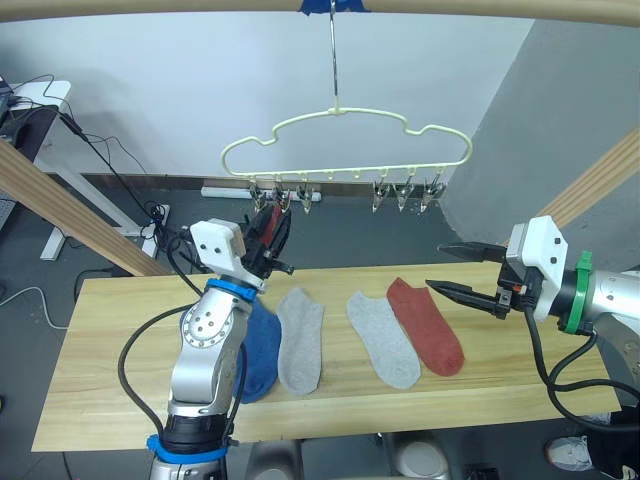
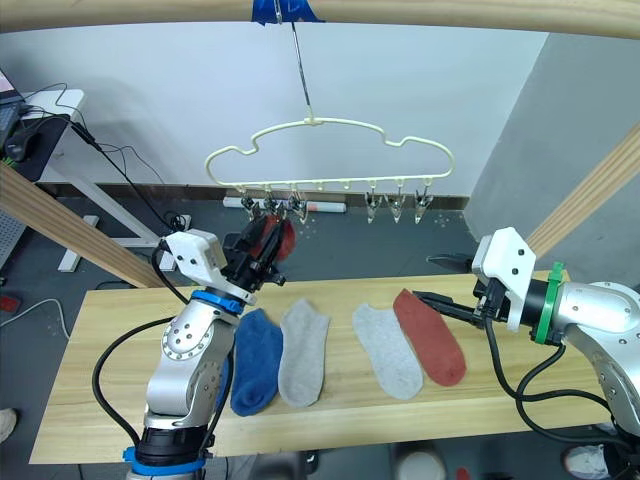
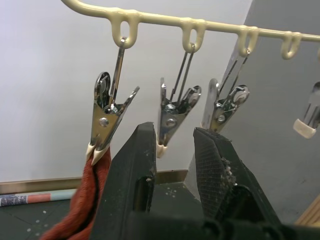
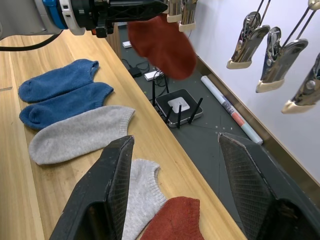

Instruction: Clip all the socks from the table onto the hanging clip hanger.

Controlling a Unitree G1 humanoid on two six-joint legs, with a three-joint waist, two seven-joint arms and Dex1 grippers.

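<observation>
Five socks are seen lying on the table (image 1: 100,385), side by side with toes toward the near edge. Two blue socks (image 4: 62,80) lie at the robot's left, one of them partly hidden behind the left arm in the head views; next to them a grey sock (image 1: 299,338) is laid, then a gap, then a second grey sock (image 1: 383,339), and just beside it, touching along one edge, a rust red sock (image 1: 425,324).

Over the table's right end the right gripper (image 1: 463,270) is held at a downward slant, pointing toward the middle. Its two black fingers are spread wide apart and nothing is grasped between them.

Farther back, above the table's far edge, the left gripper (image 2: 262,248) is raised to the left end of the clip row. In the left wrist view its fingers (image 3: 131,175) are parted by a narrow gap with nothing between them, just below the clips.

Beyond and above, the pale yellow clip hanger (image 1: 345,115) is hung by its thin metal hook from a wooden pole (image 1: 480,8). A second rust red sock (image 4: 162,44) is pinched in the leftmost clip (image 3: 106,117) and hangs down from it. The neighbouring clips are seen bare.
</observation>
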